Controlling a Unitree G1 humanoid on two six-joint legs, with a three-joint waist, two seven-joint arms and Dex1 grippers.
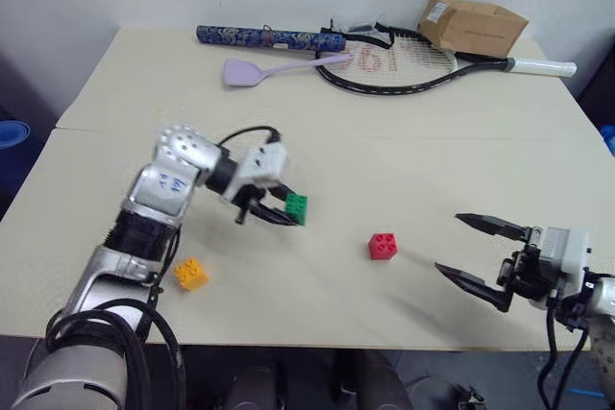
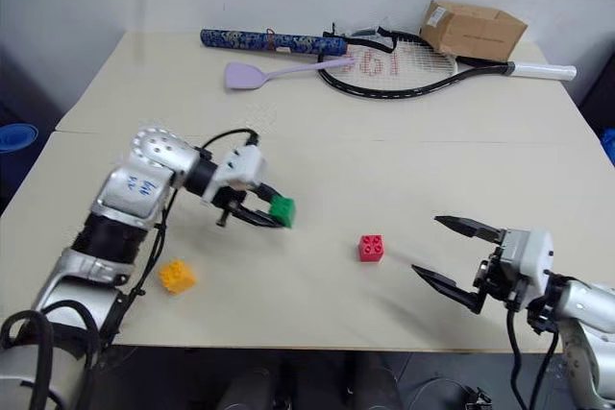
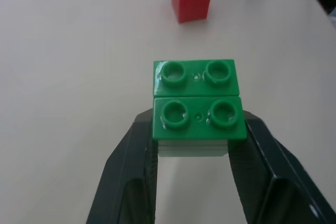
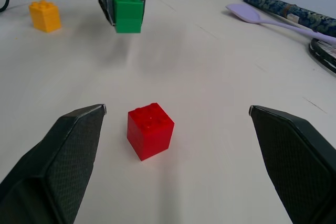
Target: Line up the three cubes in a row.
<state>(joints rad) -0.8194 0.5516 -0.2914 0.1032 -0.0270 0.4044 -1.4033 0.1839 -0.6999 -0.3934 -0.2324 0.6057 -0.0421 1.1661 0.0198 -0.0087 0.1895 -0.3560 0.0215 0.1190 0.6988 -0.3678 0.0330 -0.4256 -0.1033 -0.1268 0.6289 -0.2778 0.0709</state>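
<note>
Green cube hangs clear of the tabletop, pinched between the closed fingers of the left gripper, studs up, its long axis crosswise to them. Ahead of it along those fingers sits the red cube, nearer the wide-open, empty right gripper. Behind, the orange-yellow cube rests near the tabletop's front edge.
</note>
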